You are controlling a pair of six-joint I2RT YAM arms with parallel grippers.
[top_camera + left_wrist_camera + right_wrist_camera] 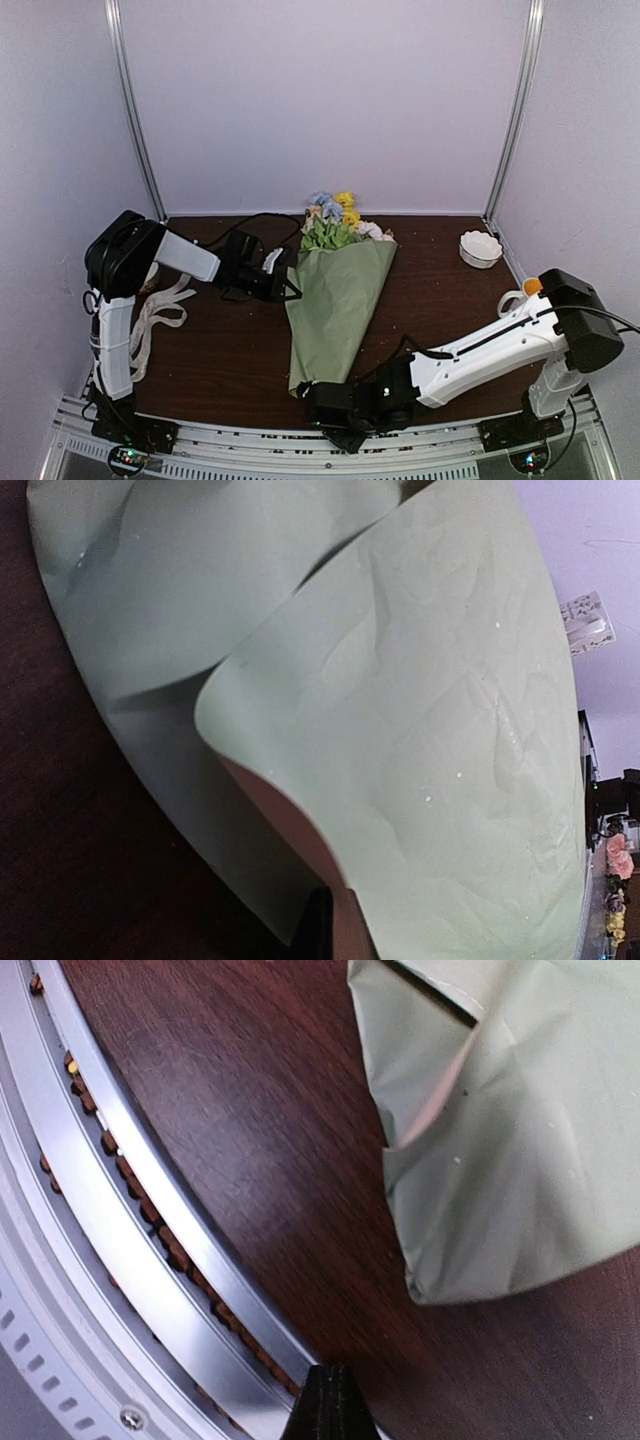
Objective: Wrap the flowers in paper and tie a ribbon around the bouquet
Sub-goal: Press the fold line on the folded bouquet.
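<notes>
Bouquet [340, 300] is lying mid-table on the dark wooden table [220, 350], narrow end pointing toward your arm bases. Flowers [335, 215] are showing at the far end: blue, yellow and pale pink blooms over green leaves. Sage-green paper [335, 320] is wrapping the stems. In your left wrist view one edge is curling up and showing its tan underside.

Your left gripper [291, 286] is sitting against the sleeve's left edge, on its upper half, jaws clamped together. Whether they are pinching the paper, you cannot tell from these views.

Your right gripper [312, 395] is moving low by the cone's near tip, jaws closed tight and gripping nothing. Its wrist view is showing the paper's tip apart from the fingertips, with bare wood between.

Ribbon [160, 310] is lying in loose loops at the table's left edge, beside your left arm, well apart from the bouquet. A small white scalloped dish [480, 249] is sitting at the far right corner. A metal rail [150, 1195] is running along the near edge, just beside the right gripper.
</notes>
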